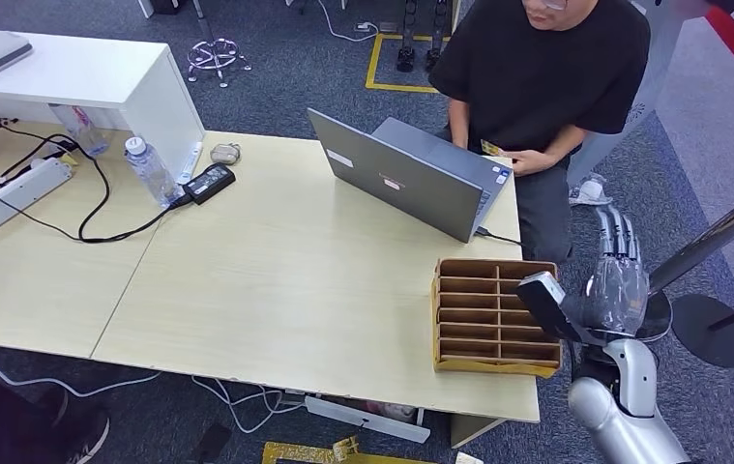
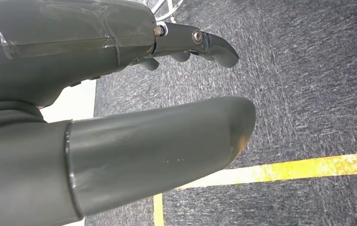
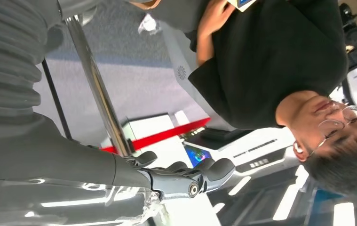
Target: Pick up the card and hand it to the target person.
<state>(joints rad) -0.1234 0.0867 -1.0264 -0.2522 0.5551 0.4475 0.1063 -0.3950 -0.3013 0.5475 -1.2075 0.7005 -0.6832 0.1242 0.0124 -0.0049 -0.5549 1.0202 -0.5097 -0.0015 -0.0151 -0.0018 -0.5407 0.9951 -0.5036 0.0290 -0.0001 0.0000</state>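
A person in a black shirt [image 1: 546,68] sits behind the table's far right corner. They hold a small yellow card [image 1: 491,148] in a hand [image 1: 534,161] at the table edge. The card's corner [image 3: 243,4] also shows in the right wrist view, in that person's hand. My right hand [image 1: 614,280] hovers off the table's right edge beside the cardboard box, fingers [image 1: 619,232] stretched toward the person, thumb [image 1: 542,295] apart, holding nothing. My left hand [image 2: 96,117] hangs over the carpet, thumb [image 2: 167,146] and fingers [image 2: 204,44] apart, holding nothing.
A brown cardboard organiser [image 1: 484,314] with several slots stands at the table's [image 1: 295,280] front right. An open grey laptop [image 1: 411,174] faces the person. A water bottle [image 1: 150,169], power adapter [image 1: 210,182] and power strip [image 1: 14,193] lie at the left. A metal pole [image 1: 711,242] slants beside my right hand.
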